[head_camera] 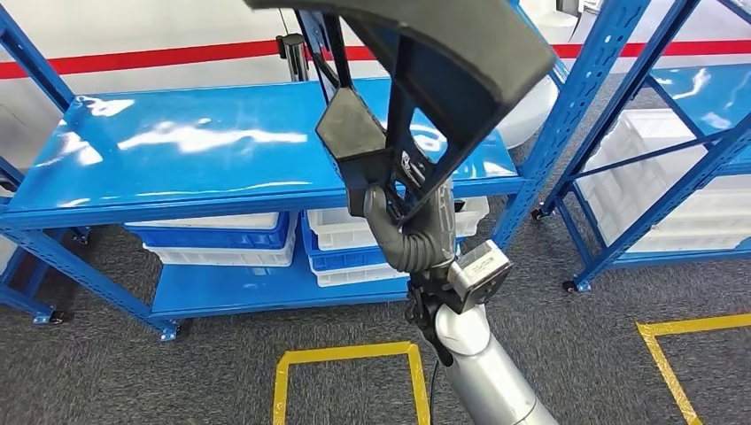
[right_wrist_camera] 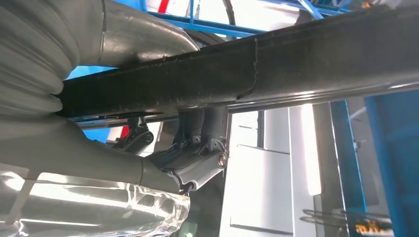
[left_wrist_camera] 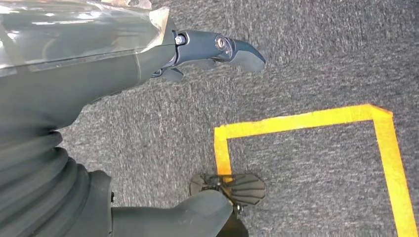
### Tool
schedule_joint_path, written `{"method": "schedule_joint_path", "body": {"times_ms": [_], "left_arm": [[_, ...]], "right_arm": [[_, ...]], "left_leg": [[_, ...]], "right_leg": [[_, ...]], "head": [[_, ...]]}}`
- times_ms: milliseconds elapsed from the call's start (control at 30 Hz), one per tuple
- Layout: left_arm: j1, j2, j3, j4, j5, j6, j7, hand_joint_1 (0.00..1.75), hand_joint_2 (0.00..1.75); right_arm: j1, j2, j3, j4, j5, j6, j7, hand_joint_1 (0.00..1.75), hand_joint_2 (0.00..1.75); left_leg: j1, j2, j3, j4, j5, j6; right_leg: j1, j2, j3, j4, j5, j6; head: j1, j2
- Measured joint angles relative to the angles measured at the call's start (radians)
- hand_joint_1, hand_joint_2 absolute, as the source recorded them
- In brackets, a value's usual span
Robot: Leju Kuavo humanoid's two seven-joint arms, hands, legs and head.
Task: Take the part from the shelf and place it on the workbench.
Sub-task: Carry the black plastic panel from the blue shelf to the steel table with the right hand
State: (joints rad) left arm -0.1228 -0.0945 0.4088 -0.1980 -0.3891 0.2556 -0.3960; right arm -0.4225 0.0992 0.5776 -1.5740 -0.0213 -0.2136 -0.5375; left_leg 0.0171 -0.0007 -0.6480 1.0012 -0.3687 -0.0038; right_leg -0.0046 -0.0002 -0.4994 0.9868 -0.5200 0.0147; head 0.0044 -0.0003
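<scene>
**Part lifted clear of the shelf, held high in the right hand**

The right hand [head_camera: 416,232] has its dark fingers clamped around the lower end of the large black plastic part [head_camera: 425,80], a ribbed, angular moulding with open struts. The part stands up from the grip, its long axis running upward and slightly to the right, above the front edge of the blue metal shelf top [head_camera: 177,150] and touching nothing else. In the right wrist view the part [right_wrist_camera: 276,64] crosses as a dark bar pressed against the fingers [right_wrist_camera: 197,163]. The left hand [left_wrist_camera: 217,49] hangs over the grey carpet [left_wrist_camera: 306,59] beside yellow floor tape [left_wrist_camera: 296,120], fingers apart and holding nothing. The right hand alone carries the load. White and blue plastic bins [head_camera: 221,239] sit on the lower shelf. No workbench is visible, so the robot likely must turn before setting down; the tall part could swing against the blue shelf upright [head_camera: 576,106].
</scene>
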Motion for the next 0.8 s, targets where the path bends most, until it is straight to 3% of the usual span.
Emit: {"method": "schedule_joint_path", "body": {"times_ms": [33, 67, 133, 167, 200, 233, 267, 333, 400, 433, 500, 567, 600, 667, 700, 733, 767, 800], "left_arm": [[0.000, 0.000, 0.000, 0.000, 0.000, 0.000, 0.000, 0.00, 1.75], [0.001, 0.001, 0.000, 0.000, 0.000, 0.000, 0.000, 0.00, 1.75], [0.002, 0.001, 0.000, 0.000, 0.000, 0.000, 0.000, 0.00, 1.75], [0.002, 0.001, 0.000, 0.000, 0.000, 0.000, 0.000, 0.00, 1.75], [0.002, 0.001, 0.000, 0.000, 0.000, 0.000, 0.000, 0.00, 1.75], [0.002, 0.001, 0.000, 0.000, 0.000, 0.000, 0.000, 0.00, 1.75], [0.003, 0.001, 0.000, 0.000, 0.000, 0.000, 0.000, 0.00, 1.75], [0.002, 0.001, 0.000, 0.000, 0.000, 0.000, -0.001, 0.00, 1.75], [0.000, 0.002, 0.000, 0.000, 0.000, 0.000, -0.002, 0.00, 1.75], [0.000, 0.002, 0.000, -0.001, -0.001, 0.000, -0.003, 0.00, 1.75], [0.000, 0.002, 0.000, -0.001, -0.002, 0.001, -0.004, 0.00, 1.75], [-0.001, 0.000, 0.000, -0.001, -0.010, 0.002, -0.004, 0.00, 1.75], [-0.002, -0.001, 0.000, -0.001, -0.019, 0.002, -0.003, 0.00, 1.75], [-0.002, -0.007, -0.007, -0.001, -0.057, 0.006, 0.000, 0.00, 1.75], [-0.003, -0.011, -0.016, -0.001, -0.088, 0.008, 0.005, 0.00, 1.75], [-0.006, -0.018, -0.029, -0.001, -0.123, 0.008, 0.013, 0.00, 1.75], [-0.010, -0.026, -0.045, -0.001, -0.157, 0.006, 0.024, 0.00, 1.75], [-0.015, -0.034, -0.063, -0.001, -0.189, 0.002, 0.039, 0.00, 1.75]], "right_arm": [[0.000, 0.000, 0.000, 0.000, 0.000, 0.000, 0.000, 1.71, 1.75], [-0.001, 0.001, 0.000, 0.000, 0.000, 0.000, 0.000, 1.71, 1.75], [0.000, 0.005, 0.000, 0.000, -0.001, 0.000, 0.000, 1.71, 1.75], [0.000, 0.006, 0.000, 0.000, -0.001, 0.000, 0.000, 1.71, 1.75], [0.001, 0.006, 0.000, 0.000, -0.001, 0.000, 0.000, 1.71, 1.75], [0.002, 0.006, 0.000, 0.000, -0.001, 0.000, 0.001, 1.71, 1.75], [0.003, 0.006, 0.000, 0.001, -0.001, 0.001, 0.001, 1.71, 1.75], [0.005, 0.007, 0.000, 0.001, 0.000, 0.001, 0.002, 1.71, 1.75], [0.005, 0.008, 0.000, 0.000, 0.001, 0.001, 0.003, 1.71, 1.75], [0.005, 0.008, -0.001, 0.000, 0.002, 0.002, 0.003, 1.71, 1.75], [0.005, 0.009, -0.001, 0.000, 0.004, 0.004, 0.004, 1.71, 1.75], [0.008, 0.007, -0.003, -0.002, 0.007, 0.004, 0.004, 1.71, 1.75], [0.013, 0.005, -0.005, -0.006, 0.008, 0.003, 0.004, 1.71, 1.75], [0.040, -0.008, -0.016, -0.023, 0.009, -0.008, 0.000, 1.71, 1.75], [0.064, -0.021, -0.027, -0.038, 0.005, -0.017, -0.004, 1.71, 1.75], [0.093, -0.038, -0.043, -0.058, -0.001, -0.027, -0.011, 1.71, 1.75], [0.127, -0.057, -0.063, -0.080, -0.008, -0.034, -0.019, 1.71, 1.75], [0.161, -0.078, -0.087, -0.107, -0.014, -0.040, -0.028, 1.71, 1.75]], "left_leg": [[0.002, -0.001, -0.005, 0.005, -0.007, -0.005], [0.005, -0.001, -0.015, 0.024, -0.032, -0.010], [0.008, -0.002, -0.049, 0.124, -0.123, -0.016], [0.008, -0.002, -0.068, 0.192, -0.168, -0.020], [0.009, -0.002, -0.081, 0.250, -0.194, -0.023], [0.009, -0.002, -0.080, 0.282, -0.199, -0.025], [0.009, -0.002, -0.061, 0.277, -0.185, -0.025], [0.009, -0.002, 0.030, 0.162, -0.142, -0.019], [0.005, -0.003, 0.115, 0.036, -0.131, -0.007], [0.001, -0.003, 0.133, 0.005, -0.134, 0.000], [-0.004, -0.003, 0.130, -0.006, -0.125, 0.015], [-0.002, 0.003, 0.120, -0.019, -0.104, 0.031], [0.000, 0.006, 0.110, -0.025, -0.091, 0.039], [0.001, 0.008, 0.087, -0.027, -0.070, 0.047], [0.000, 0.008, 0.074, -0.026, -0.060, 0.048], [0.000, 0.007, 0.061, -0.024, -0.051, 0.048], [0.001, 0.005, 0.048, -0.022, -0.042, 0.046], [0.003, 0.002, 0.034, -0.020, -0.033, 0.043]], "right_leg": [[-0.005, -0.001, -0.004, -0.002, 0.007, -0.009], [-0.010, -0.002, -0.009, -0.004, 0.017, -0.021], [-0.011, -0.004, -0.024, -0.006, 0.038, -0.038], [-0.009, -0.004, -0.036, -0.005, 0.047, -0.043], [-0.006, -0.005, -0.047, -0.004, 0.055, -0.044], [-0.003, -0.005, -0.058, -0.003, 0.063, -0.043], [-0.002, -0.005, -0.067, -0.002, 0.070, -0.042], [-0.001, -0.004, -0.082, 0.004, 0.080, -0.035], [0.003, -0.004, -0.092, 0.010, 0.088, -0.025], [0.004, -0.004, -0.095, 0.011, 0.093, -0.018], [0.007, -0.005, -0.099, 0.009, 0.104, -0.004], [0.009, -0.003, -0.115, 0.027, 0.087, 0.002], [0.010, -0.002, -0.131, 0.061, 0.057, 0.000], [0.004, -0.002, -0.171, 0.180, -0.027, -0.007], [-0.001, -0.002, -0.184, 0.243, -0.056, -0.004], [-0.005, -0.002, -0.187, 0.284, -0.068, 0.004], [-0.009, -0.002, -0.173, 0.291, -0.062, 0.017], [-0.013, -0.002, -0.142, 0.262, -0.043, 0.030]], "head": [[0.000, 0.000], [-0.002, 0.000], [-0.004, 0.000], [-0.006, 0.000], [-0.006, 0.000], [-0.006, 0.000], [-0.006, 0.000], [-0.006, 0.000], [-0.005, 0.000], [-0.005, 0.000], [-0.005, 0.000], [-0.004, 0.000], [-0.001, 0.000], [0.004, 0.000], [0.005, 0.000], [0.005, 0.000], [0.006, 0.000], [0.007, 0.000]]}}
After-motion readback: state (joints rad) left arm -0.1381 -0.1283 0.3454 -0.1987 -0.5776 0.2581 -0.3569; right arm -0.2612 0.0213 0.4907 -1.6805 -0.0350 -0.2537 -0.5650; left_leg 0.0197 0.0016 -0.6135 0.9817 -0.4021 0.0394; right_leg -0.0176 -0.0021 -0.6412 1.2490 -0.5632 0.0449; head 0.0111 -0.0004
